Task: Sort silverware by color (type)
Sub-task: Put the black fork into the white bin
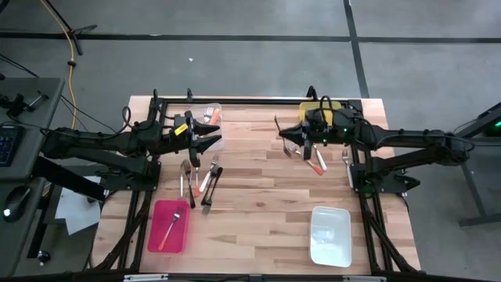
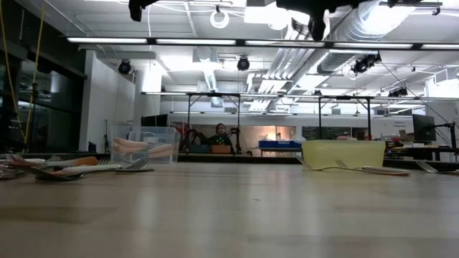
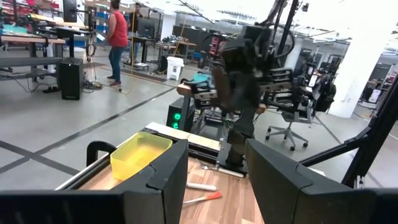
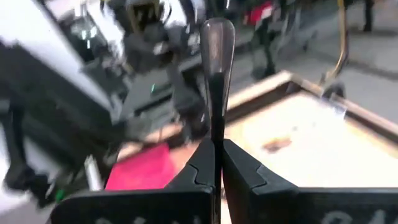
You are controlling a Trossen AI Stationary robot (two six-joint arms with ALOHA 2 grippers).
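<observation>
My right gripper [image 4: 216, 163] hangs above the far right part of the table [image 1: 266, 211], shut on a dark metal utensil [image 4: 216, 68]. In the high view this gripper [image 1: 284, 133] points toward the table's left. My left gripper [image 3: 214, 180] is open with nothing between its fingers, and it hangs level above the far left part of the table [image 1: 210, 137]. Several utensils [image 1: 200, 177] with white, orange and dark handles lie flat on the table below it. A few more [image 1: 313, 157] lie below the right arm. My right gripper pinches the dark utensil's shaft [image 4: 216, 127] between its two fingers. The utensil lies across the fingers and sticks out to both sides of their tips. The fingers come roughly level from the table's right side. The utensil is lifted clear of the table.
A pink bin [image 1: 156, 235] with an orange-handled fork stands near left, and a white bin [image 1: 330, 235] near right. A clear bin [image 1: 210, 112] stands far left and a yellow bin [image 1: 319, 106] far right. The table's middle is bare wood. People show in the room beyond.
</observation>
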